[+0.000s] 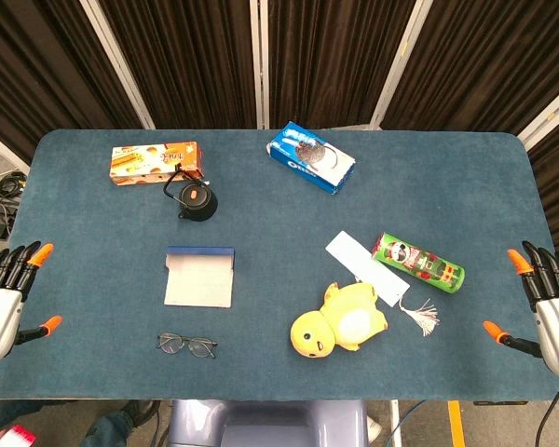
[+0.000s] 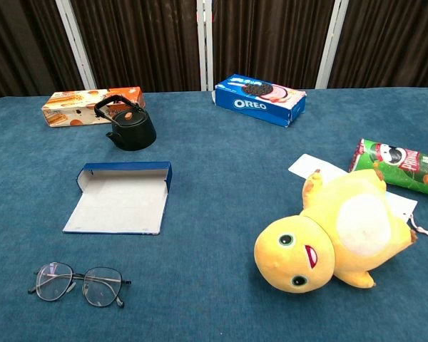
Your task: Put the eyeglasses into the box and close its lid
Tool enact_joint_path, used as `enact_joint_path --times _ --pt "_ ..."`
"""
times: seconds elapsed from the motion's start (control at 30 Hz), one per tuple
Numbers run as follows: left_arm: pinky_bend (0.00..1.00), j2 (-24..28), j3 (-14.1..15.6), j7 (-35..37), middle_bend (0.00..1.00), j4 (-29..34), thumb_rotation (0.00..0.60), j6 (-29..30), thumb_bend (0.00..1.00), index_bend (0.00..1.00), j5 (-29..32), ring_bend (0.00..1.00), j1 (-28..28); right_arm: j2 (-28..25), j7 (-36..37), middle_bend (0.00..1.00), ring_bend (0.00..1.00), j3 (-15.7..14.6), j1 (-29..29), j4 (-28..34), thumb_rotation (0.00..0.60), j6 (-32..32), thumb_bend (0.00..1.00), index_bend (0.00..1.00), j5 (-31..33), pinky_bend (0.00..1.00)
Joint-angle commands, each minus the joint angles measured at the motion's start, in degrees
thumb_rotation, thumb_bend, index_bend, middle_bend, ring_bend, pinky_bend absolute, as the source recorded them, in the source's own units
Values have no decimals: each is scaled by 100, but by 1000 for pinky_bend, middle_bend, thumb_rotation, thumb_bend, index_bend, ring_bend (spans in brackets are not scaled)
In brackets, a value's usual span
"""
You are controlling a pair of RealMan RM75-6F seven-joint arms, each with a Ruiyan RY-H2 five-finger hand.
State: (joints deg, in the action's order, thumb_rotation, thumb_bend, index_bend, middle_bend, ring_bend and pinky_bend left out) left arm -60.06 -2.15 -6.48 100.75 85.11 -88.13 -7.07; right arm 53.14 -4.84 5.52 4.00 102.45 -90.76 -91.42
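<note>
Chest view — blue biscuit box (image 2: 260,100) reads "OREO".

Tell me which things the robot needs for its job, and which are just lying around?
Needed: eyeglasses, open box.

Just lying around: black kettle, orange snack box, Oreo box, yellow plush duck, green chips can, white bookmark with tassel.

Eyeglasses (image 2: 78,283) near open box (image 2: 120,197); plush (image 2: 335,236) right.
</note>
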Motion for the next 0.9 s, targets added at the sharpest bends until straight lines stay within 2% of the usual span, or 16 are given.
enact_joint_path --times 0.03,0.23,0.3,0.37,0.4,0.47,0.53,0.63,0.9 --pt "0 -4 6 0 0 -4 600 -21 0 0 4 0 -5 -2 -2 0 0 -5 0 0 600 18 0 0 19 0" --pt "0 -65 136 -24 0 150 600 -298 0 0 -122 0 -108 -28 33 0 0 -3 -17 22 600 5 0 0 42 0" --pt "0 -250 239 -320 0 342 600 -686 0 7 -171 0 -273 -46 66 0 0 -12 -25 32 600 -1 0 0 28 0" --pt "0 -395 247 -536 0 441 600 -884 0 65 -102 0 -362 -58 85 0 0 -13 -22 38 600 4 0 0 21 0" --pt "0 -506 255 -669 0 491 600 -1033 9 127 -46 0 -427 -70 102 0 0 -10 -17 43 600 15 0 0 27 0" --pt "0 -903 263 -1080 0 579 600 -1426 64 235 161 0 -603 -87 139 0 0 -2 -8 38 600 37 0 0 52 0" --pt "0 -1264 247 -1517 0 583 600 -1613 191 342 440 0 -675 -87 172 0 0 -11 -2 9 600 69 0 0 66 0" --pt "0 -1646 248 -2050 0 592 600 -1716 340 444 771 0 -712 -92 222 0 0 -14 9 -29 600 117 0 0 104 0" --pt "0 -2320 211 -2671 0 417 600 -1912 378 461 1291 0 -892 -123 315 0 0 -1 -3 -52 600 118 0 0 167 0"
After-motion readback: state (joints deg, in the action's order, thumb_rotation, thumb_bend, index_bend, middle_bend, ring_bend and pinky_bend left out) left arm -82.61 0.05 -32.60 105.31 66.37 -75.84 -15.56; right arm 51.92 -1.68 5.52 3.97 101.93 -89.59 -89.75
